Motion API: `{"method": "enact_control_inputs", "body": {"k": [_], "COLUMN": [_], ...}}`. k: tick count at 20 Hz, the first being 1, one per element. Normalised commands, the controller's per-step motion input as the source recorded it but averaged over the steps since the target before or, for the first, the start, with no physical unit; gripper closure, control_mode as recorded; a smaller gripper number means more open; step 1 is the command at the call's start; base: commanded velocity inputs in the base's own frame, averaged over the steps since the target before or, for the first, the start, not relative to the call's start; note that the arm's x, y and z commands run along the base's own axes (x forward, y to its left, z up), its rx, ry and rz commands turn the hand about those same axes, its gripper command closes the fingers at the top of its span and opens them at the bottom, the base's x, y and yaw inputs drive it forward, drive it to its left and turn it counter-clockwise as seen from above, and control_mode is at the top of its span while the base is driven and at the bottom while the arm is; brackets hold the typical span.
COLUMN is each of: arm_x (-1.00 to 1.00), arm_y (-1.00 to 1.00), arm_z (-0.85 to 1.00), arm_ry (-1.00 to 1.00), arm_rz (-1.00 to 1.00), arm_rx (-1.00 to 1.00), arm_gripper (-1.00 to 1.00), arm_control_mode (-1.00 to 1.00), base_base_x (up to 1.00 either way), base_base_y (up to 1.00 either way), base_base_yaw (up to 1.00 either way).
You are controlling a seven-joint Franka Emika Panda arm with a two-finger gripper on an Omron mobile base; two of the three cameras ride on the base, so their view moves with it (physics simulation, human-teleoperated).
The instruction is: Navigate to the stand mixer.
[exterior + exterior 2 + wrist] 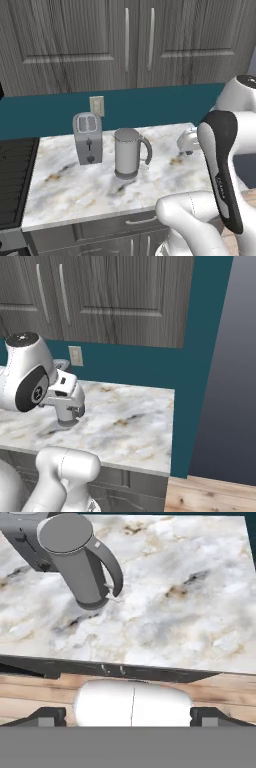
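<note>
Left base view has a toaster near the worktop's back edge and a silver kettle just beside it, mid-worktop. Hand view shows the gripper's fingertips spread well apart, holding nothing, above the front edge. I cannot make out the stand mixer.

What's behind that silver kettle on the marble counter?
Behind the kettle, to its left, stands a grey toaster. Past that comes the teal wall with a pale outlet, and dark cabinets above. The white arm covers the counter's right part.
</note>
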Motion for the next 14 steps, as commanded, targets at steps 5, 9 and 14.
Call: {"method": "enact_control_inputs", "body": {"k": [5, 9, 14], "arm_x": [-0.37, -0.03, 0.00], "arm_y": [0.00, 0.00, 0.00], "arm_z": [0.15, 0.16, 0.01], "arm_ry": [-0.04, -0.02, 0.00], "arm_rz": [0.00, 0.00, 0.00], "arm_rx": [0.00, 0.00, 0.00], "arm_gripper": [-1.00, -1.00, -1.00], "arm_control_mode": [-1.00, -1.00, 1.00], "base_base_x": [0.00, 0.00, -0.12], "base_base_y": [0.00, 0.00, 0.02], "base_base_yaw": [0.00, 0.00, 0.02]}}
